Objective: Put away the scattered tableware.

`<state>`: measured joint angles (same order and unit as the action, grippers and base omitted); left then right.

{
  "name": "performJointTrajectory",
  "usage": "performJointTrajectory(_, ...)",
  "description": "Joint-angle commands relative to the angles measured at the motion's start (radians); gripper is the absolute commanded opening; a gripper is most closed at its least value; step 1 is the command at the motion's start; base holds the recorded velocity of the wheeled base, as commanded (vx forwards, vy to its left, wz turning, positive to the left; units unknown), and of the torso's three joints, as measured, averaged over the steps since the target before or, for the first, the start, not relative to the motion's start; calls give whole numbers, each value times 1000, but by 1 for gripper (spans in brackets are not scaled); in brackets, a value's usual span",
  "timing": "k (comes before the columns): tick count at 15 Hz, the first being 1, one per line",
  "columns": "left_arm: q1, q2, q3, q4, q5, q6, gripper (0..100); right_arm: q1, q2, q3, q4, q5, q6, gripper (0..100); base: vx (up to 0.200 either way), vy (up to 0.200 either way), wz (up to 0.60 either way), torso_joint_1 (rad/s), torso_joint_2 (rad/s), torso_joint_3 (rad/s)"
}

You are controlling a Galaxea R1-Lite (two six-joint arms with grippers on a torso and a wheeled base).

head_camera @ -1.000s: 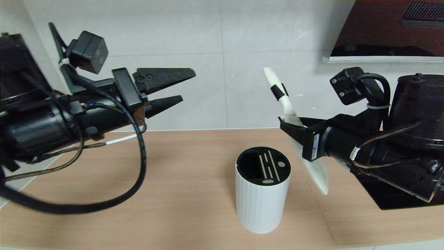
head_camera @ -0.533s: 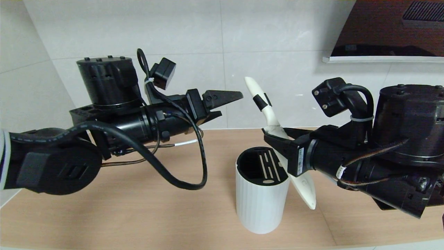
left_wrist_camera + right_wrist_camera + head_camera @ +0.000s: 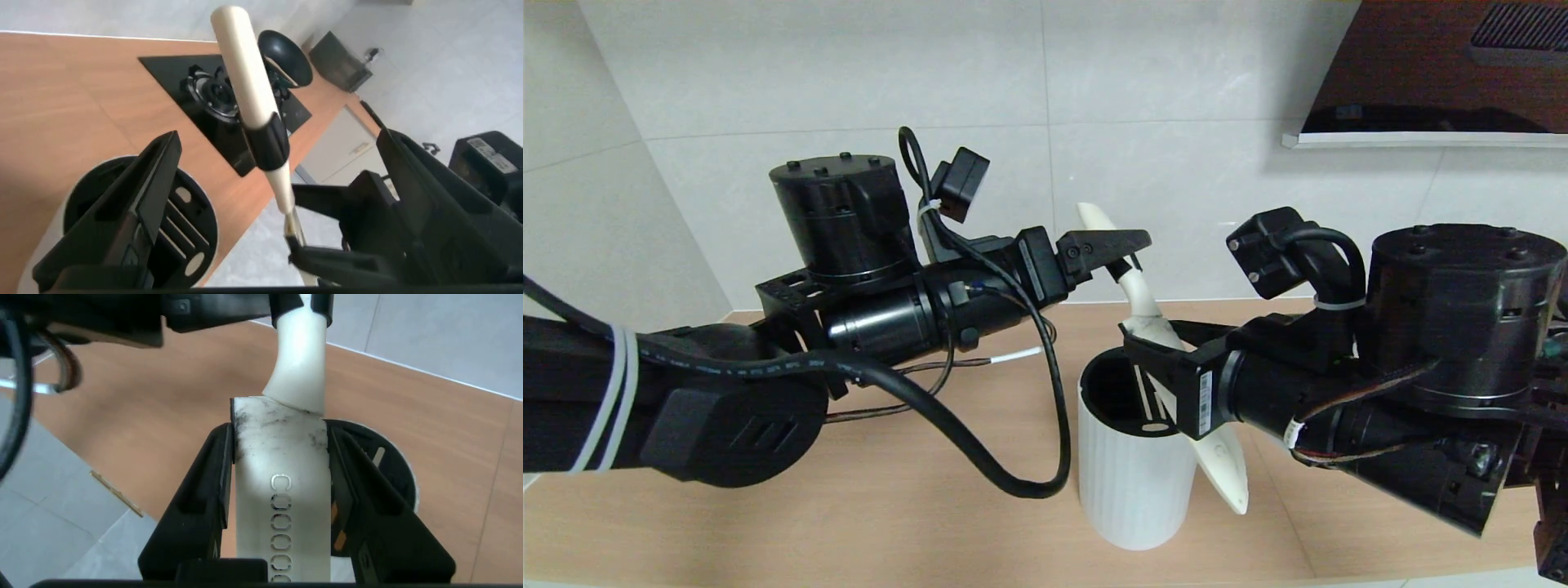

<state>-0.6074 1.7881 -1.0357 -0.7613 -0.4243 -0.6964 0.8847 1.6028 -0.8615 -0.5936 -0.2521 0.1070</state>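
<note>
Site: a home kitchen. You can check it against these items.

- Countertop (image 3: 915, 523): light wood grain, running back to the wall.
- Wall (image 3: 849, 73): large pale grey tiles with thin joints.
- Range hood (image 3: 1445, 73): dark and slanted, with a vent grille, mounted high on your right.
- Gas hob (image 3: 214, 91): black glass set into the countertop, with one burner and its pan support in sight. A dark round vessel (image 3: 286, 59) stands at its far side.
- Holder (image 3: 1135, 490): white ribbed cylinder with a black slotted top, upright on the countertop.
- White knife (image 3: 1223, 465): broad pale blade, handle with a black band.
</note>
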Motion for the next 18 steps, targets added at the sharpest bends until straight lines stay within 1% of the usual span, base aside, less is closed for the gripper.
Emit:
performJointTrajectory(1,-9,10,0,-4,-1,0,100,2,11,1,-2,1,0,0,0,0,0,0,0,0)
performJointTrajectory(5,-12,24,2,-26,-1,0,100,5,11,2,-5,1,2,0,0,0,0,0,0,0)
performJointTrajectory(8,-12,27,0,-29,1,0,100,27,9,4,-5,1,2,0,0,0,0,0,0,0)
performJointTrajectory(13,-20,24,0,-33,2,-2,100,34,11,6,-5,2,20,0,0,0,0,0,0,0)
performJointTrajectory(17,-29,22,0,-33,16,-3,100,36,8,6,-6,2,22,0,0,0,0,0,0,0)
performJointTrajectory(18,-29,22,0,-33,16,-3,0,40,8,6,-5,2,22,0,0,0,0,0,0,0)
